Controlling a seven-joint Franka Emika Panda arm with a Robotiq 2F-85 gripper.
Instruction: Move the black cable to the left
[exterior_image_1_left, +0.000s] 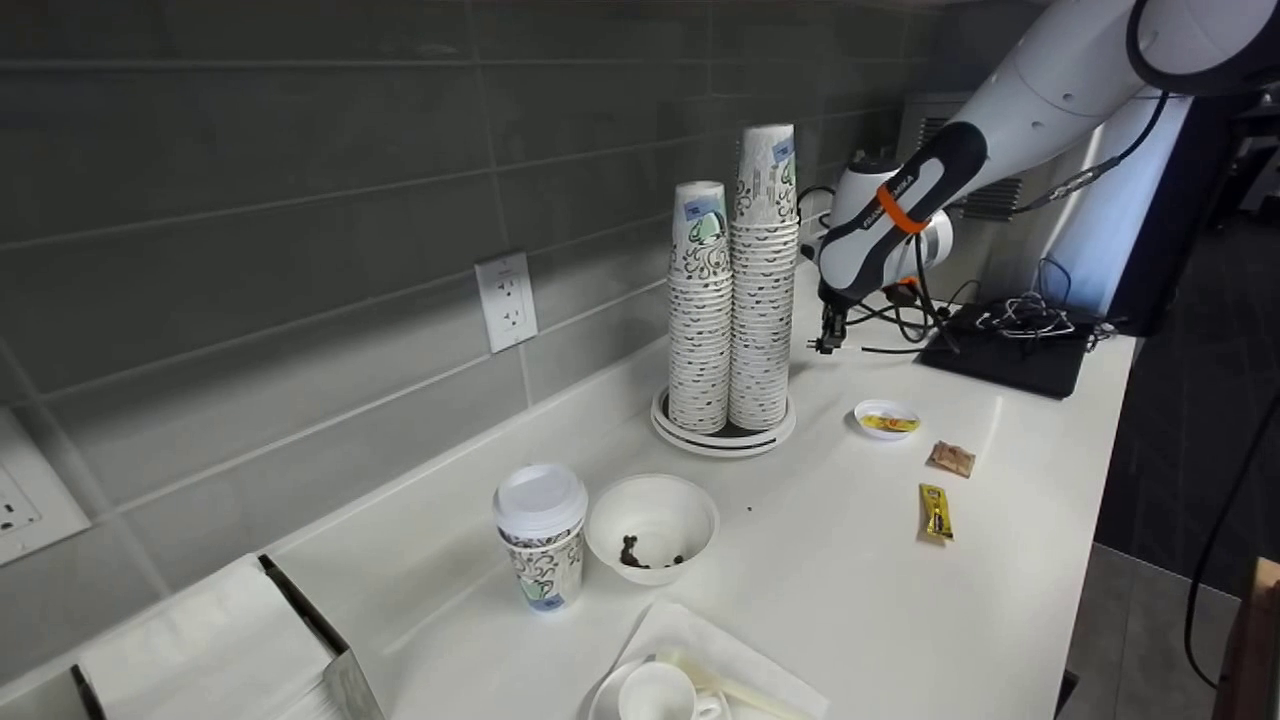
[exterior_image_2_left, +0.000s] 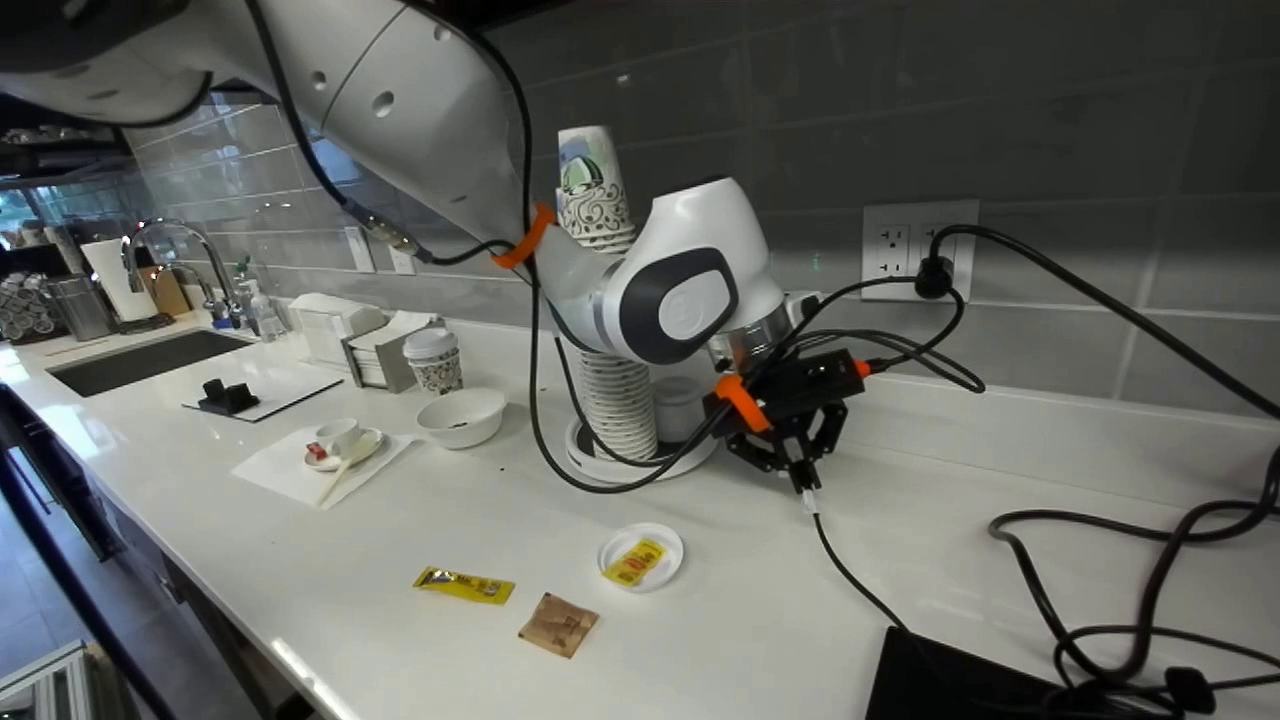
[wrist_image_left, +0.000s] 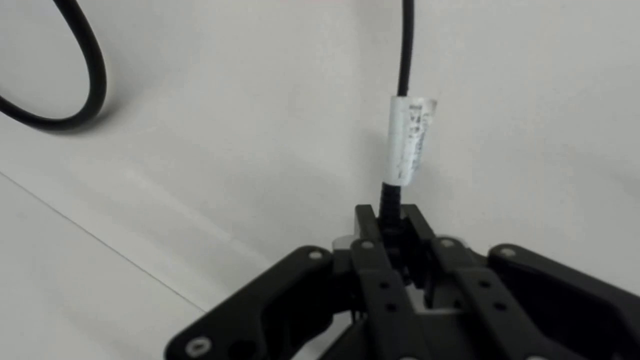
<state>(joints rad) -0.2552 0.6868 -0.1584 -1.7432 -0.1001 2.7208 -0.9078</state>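
White counter (exterior_image_1_left: 840, 600) along a grey tiled wall (exterior_image_1_left: 250, 150). In an exterior view the tool (exterior_image_2_left: 803, 480) hangs right of centre, low over the counter; clearance can't be told.

Wrist view: jaws nearly together, gripping one end of the black cable (wrist_image_left: 406, 45). A ribbed section comes out between them, then a white label (wrist_image_left: 409, 140), then bare cord up to the top of the frame. In an exterior view the plug (exterior_image_1_left: 826, 347) shows at the tool's tip, prongs toward the left of the frame. From the tool the cable droops to the flat black slab (exterior_image_2_left: 910, 690) at lower right of the frame.

Handling, as a guess: light, floppy, jacket a bit slick, hard to break. Only plug and ribbed part look stiff, so that's where to hold, and the grip there looks sound. Label's a poor spot, could slide or crumple. Free length would likely trail if carried, and may tug at the slab end. Thicker black cord (wrist_image_left: 96, 75) at upper left of the wrist frame is a possible snag. Grasp seems done, letting go comes next.
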